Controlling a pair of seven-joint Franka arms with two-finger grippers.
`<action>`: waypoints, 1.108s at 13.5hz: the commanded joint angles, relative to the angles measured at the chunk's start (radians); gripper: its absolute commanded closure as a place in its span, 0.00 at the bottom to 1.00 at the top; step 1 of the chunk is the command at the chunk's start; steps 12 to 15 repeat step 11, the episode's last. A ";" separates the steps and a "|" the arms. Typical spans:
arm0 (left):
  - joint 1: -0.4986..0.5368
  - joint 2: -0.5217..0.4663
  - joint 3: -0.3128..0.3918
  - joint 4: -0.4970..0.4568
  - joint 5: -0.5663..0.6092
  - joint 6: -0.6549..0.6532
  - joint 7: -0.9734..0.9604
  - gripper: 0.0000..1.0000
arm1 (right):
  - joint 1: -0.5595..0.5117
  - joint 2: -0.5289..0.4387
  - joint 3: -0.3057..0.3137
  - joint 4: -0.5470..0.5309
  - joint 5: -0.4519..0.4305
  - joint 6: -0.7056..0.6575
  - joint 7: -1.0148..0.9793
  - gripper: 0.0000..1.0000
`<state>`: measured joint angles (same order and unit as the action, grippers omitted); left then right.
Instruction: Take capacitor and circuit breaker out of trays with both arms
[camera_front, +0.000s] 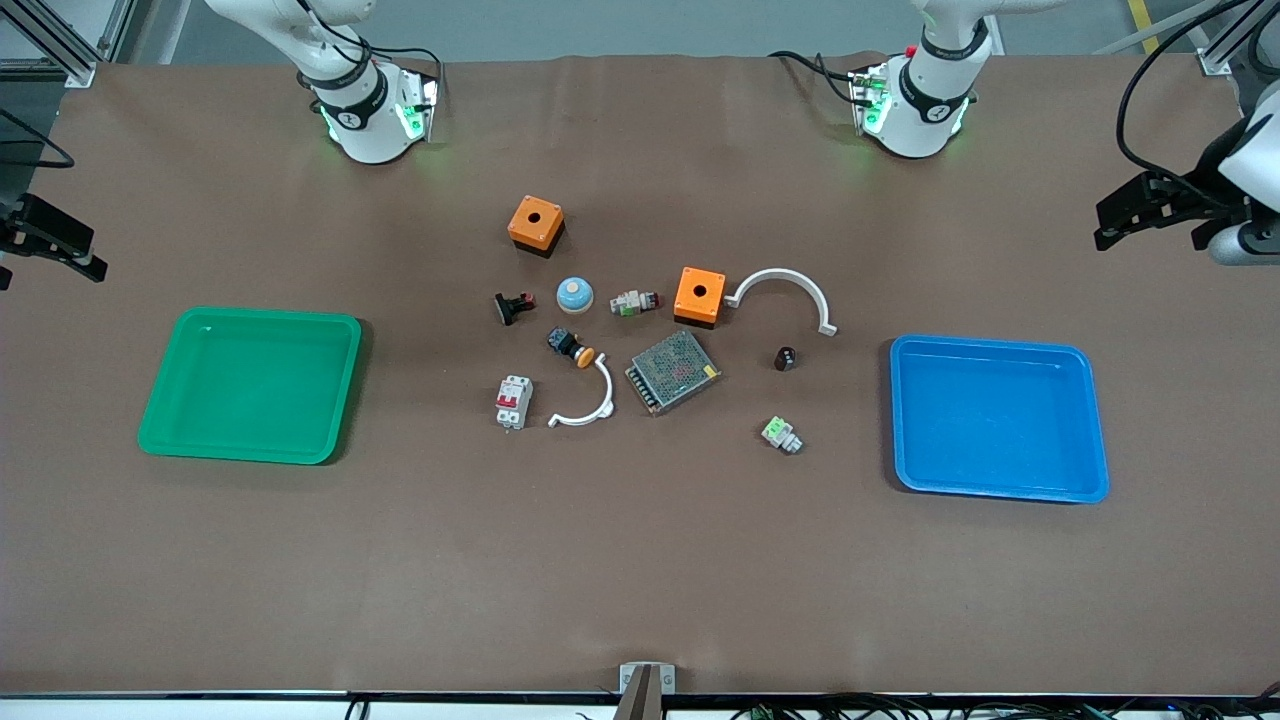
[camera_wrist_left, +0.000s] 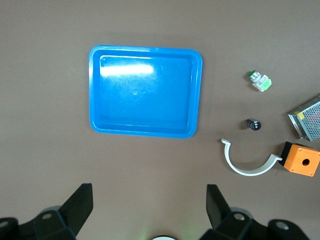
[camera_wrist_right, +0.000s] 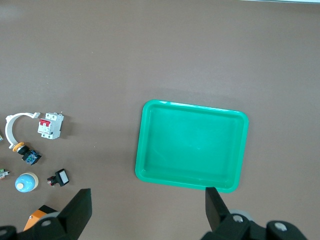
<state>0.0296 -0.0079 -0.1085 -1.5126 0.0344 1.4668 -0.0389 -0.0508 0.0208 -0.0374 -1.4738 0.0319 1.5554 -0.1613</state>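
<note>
Front view, my left gripper (camera_front: 1105, 222) spread wide above the desk (camera_front: 640, 560) edge, my right gripper (camera_front: 85, 262) likewise wide, capacitor (camera_front: 786, 358) near the blue tray (camera_front: 1000, 490), breaker (camera_front: 513, 402) well apart from it, toward the green tray (camera_front: 250, 450).

In the left wrist view, the picture's edge cuts off the metal mesh power supply (camera_wrist_left: 307, 119) beside the orange box (camera_wrist_left: 300, 159). In the right wrist view, an orange box (camera_wrist_right: 39, 216) beside the blue dome (camera_wrist_right: 26, 182) is partly covered by the right gripper's (camera_wrist_right: 147, 210) finger (camera_wrist_right: 75, 212).
</note>
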 joint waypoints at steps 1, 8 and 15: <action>0.010 -0.027 -0.013 -0.024 -0.021 0.009 -0.007 0.00 | -0.014 -0.002 0.013 0.004 0.006 -0.008 0.011 0.00; 0.010 0.006 -0.005 0.041 -0.010 0.009 -0.009 0.00 | -0.014 -0.002 0.011 0.003 0.002 -0.006 0.055 0.00; 0.009 0.011 -0.008 0.042 -0.010 0.009 -0.012 0.00 | -0.014 -0.002 0.013 0.006 -0.001 -0.008 0.083 0.00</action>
